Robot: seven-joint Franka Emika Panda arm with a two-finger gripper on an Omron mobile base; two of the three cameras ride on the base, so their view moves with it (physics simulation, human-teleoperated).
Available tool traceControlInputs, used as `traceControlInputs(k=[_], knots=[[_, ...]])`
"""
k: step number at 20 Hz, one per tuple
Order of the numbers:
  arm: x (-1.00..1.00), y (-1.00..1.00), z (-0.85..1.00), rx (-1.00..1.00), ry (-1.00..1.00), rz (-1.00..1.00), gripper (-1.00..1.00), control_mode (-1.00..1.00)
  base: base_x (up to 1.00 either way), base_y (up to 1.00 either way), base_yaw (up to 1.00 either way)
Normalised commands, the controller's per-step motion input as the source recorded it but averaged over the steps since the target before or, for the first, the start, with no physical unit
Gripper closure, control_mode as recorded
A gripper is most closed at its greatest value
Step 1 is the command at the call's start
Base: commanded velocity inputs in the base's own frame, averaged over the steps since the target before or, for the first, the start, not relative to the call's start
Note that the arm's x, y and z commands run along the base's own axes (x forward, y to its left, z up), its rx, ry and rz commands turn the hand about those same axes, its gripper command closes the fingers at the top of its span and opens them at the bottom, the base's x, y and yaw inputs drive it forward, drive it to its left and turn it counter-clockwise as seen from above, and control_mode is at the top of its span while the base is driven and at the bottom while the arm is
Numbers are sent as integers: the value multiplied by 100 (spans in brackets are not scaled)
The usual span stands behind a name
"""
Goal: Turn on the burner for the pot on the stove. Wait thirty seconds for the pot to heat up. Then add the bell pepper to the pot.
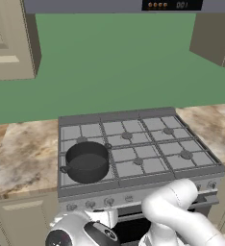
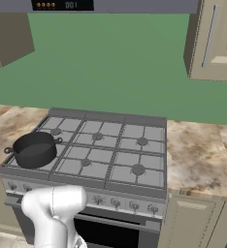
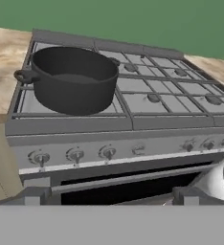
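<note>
The dark grey pot (image 1: 87, 162) stands on the front-left burner of the grey steel stove (image 1: 148, 144); in the right base view the pot (image 2: 34, 149) sits at the stove's near left corner. The hand view has the pot (image 3: 75, 79) just above the front knob row (image 3: 75, 154). My gripper (image 3: 111, 196) hangs low in front of the oven door, below the left knobs. Its fingertips (image 3: 35, 196) stand wide apart, open, with nothing between them. The bell pepper is out of view.
Marble counters flank the stove on the left (image 1: 23, 153) and right (image 2: 202, 155). Beige wall cabinets (image 1: 11, 38) hang above both sides, with a dark display panel (image 1: 172, 5) overhead. The oven door handle (image 3: 128, 178) runs just ahead of the fingers.
</note>
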Motion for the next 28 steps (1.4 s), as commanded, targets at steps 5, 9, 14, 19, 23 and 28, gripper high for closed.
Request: traceControlInputs(k=[5, 9, 14, 19, 23, 28], knots=[[15, 5, -2, -1, -5, 27, -100, -100, 0, 0, 0], [35, -5, -36, 0, -19, 37, -100, -100, 0, 0, 0], [9, -14, -57, 0, -23, 36, -100, -100, 0, 0, 0], [0, -2, -47, 0, -11, 11, -100, -100, 0, 0, 0], [0, 0, -29, 12, 0, 0, -100, -100, 0, 0, 0], [7, 0, -24, 26, 0, -4, -100, -100, 0, 0, 0]])
